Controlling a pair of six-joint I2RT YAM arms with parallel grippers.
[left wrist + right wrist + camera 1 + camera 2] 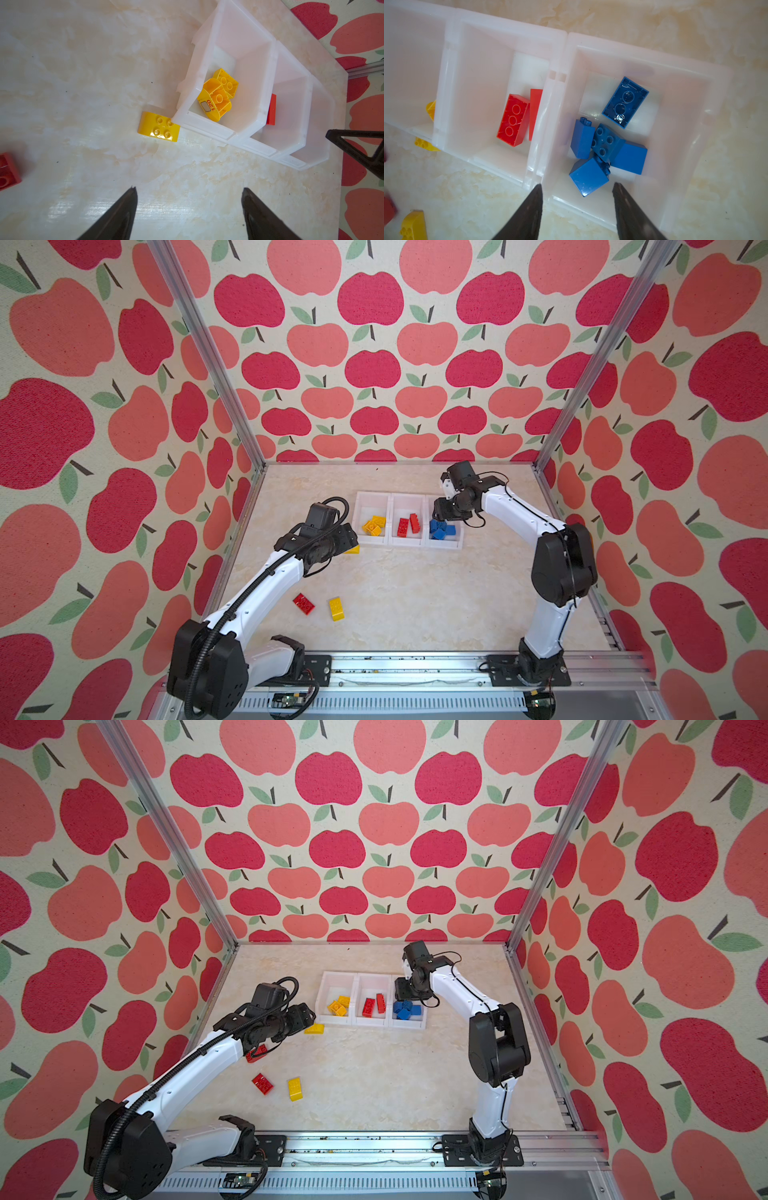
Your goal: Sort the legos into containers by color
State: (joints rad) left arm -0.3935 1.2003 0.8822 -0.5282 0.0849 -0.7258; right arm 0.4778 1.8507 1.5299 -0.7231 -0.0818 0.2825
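Where blue legos (607, 143) lie, the right gripper (577, 184) hangs above (empty).

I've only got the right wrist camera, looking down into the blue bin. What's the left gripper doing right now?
Observer: The left gripper is open and empty above the table, short of a rounded yellow brick that lies beside the yellow bin's outer corner.
Operator: How many bricks are loose out there?
Observer: Four in a top view: that rounded one, a half-hidden red brick under the left arm, a second red brick and a flat yellow brick nearer the front.
Operator: Anything wrong in the yellow bin?
Observer: No, only yellow pieces, including a labelled piece marked 120.
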